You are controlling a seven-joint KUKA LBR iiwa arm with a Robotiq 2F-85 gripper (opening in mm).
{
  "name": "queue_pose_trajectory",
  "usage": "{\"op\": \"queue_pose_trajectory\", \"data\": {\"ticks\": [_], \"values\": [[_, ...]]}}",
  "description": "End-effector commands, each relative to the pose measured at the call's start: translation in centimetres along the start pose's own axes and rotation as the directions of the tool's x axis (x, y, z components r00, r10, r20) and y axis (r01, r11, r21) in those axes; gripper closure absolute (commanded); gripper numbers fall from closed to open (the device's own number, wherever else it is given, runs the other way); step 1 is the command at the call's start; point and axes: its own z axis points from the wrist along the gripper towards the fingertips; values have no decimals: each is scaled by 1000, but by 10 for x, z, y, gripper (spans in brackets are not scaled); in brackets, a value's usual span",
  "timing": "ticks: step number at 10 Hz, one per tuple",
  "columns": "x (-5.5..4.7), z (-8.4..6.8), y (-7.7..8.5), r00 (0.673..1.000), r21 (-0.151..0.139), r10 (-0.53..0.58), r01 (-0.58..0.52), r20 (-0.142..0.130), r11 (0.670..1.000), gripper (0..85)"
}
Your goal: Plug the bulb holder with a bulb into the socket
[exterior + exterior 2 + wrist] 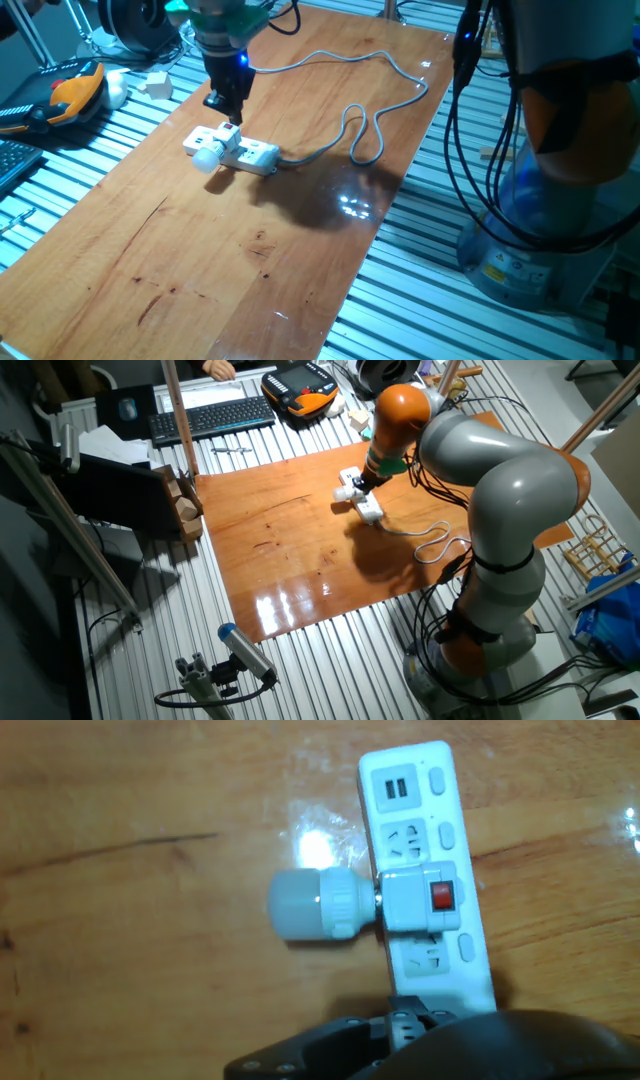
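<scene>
The bulb holder (pixel 229 143) sits plugged into a middle outlet of the socket (pixel 256 155), a white power strip lying on the wooden table. Its red switch (pixel 441 897) faces up and the frosted bulb (pixel 308 906) sticks out sideways over the wood. In the hand view the holder (pixel 415 900) covers one outlet of the strip (pixel 430 815). My gripper (pixel 228 110) hangs just above the holder, seemingly apart from it. Its fingers are closed. The fingers and the dark hand housing (pixel 450 1045) show at the bottom of the hand view.
The strip's grey cord (pixel 372 128) loops across the table toward the far right edge. A white cube block (pixel 157 82) and an orange-black pendant (pixel 75 92) lie off the table's far left. A keyboard (pixel 210 415) lies beyond. The robot base (pixel 560 200) stands right of the table.
</scene>
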Motion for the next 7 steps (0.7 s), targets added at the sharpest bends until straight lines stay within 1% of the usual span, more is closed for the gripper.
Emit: {"op": "queue_pose_trajectory", "data": {"ticks": [1, 2, 3, 4, 7], "values": [[4, -1, 3, 975, -12, -222, 222, 2, 975, 850], [6, -3, 5, 977, -18, -212, 212, 1, 977, 850], [8, -6, 3, 977, -19, -212, 212, 0, 977, 850], [9, -9, 3, 976, -5, -218, 218, -3, 976, 850], [11, -6, 0, 979, -6, -204, 204, 0, 979, 850]]}}
